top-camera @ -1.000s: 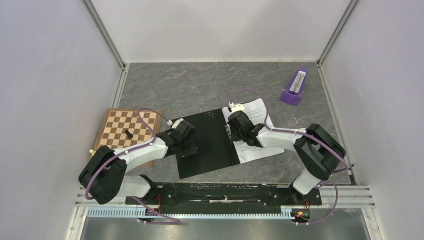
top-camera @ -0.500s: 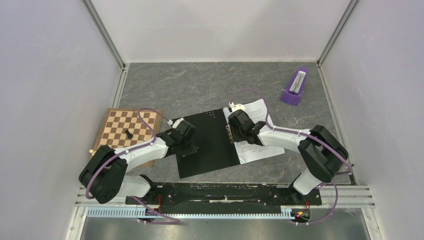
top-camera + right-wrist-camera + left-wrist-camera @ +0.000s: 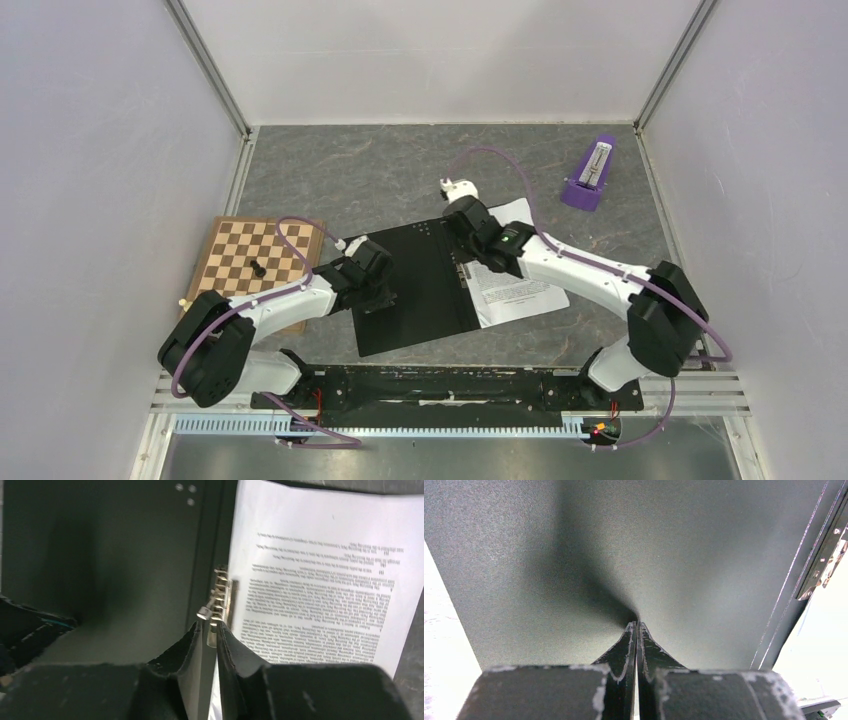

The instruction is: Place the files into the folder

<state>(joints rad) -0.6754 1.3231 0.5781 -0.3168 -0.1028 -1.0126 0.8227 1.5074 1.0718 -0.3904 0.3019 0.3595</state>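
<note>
Both over folder (image 3: 415,290): left gripper (image 3: 635,625) together; right gripper (image 3: 209,625) narrowly apart at clip (image 3: 220,597), beside files (image 3: 320,570).

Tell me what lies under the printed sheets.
The files hide whatever is under them; only the black far edge of the right folder half there can be seen. Left of the metal clip, the folder shows its black inside.

Bare table (image 3: 400,170) lies beyond the folder (image 3: 415,290); chessboard (image 3: 235,255) with its piece (image 3: 258,268) crowds the left; metronome (image 3: 592,172) stands far right, well apart.
</note>
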